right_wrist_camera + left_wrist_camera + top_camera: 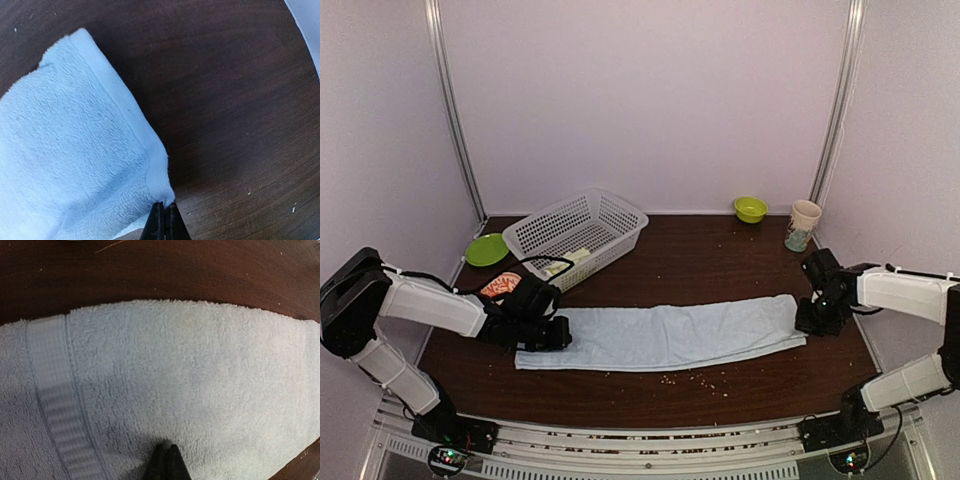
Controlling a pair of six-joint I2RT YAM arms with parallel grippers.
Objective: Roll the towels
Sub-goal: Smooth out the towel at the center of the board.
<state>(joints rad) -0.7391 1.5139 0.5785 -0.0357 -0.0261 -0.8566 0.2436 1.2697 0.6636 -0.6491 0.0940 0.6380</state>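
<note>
On the dark brown surface [720, 250], the pale blue towel [670, 335] lies flat, stretched from left to right between the two arms. The left gripper [166, 462] sits on its left end with fingers pressed together. The right gripper [164, 220], also closed, meets the towel's near right corner; I cannot tell whether it pinches any cloth.

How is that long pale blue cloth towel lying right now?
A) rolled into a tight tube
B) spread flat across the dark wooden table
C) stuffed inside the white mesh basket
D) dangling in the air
B: the long pale blue cloth towel lies unrolled and flat on the dark wooden table, left hand and right hand at its ends.
</note>
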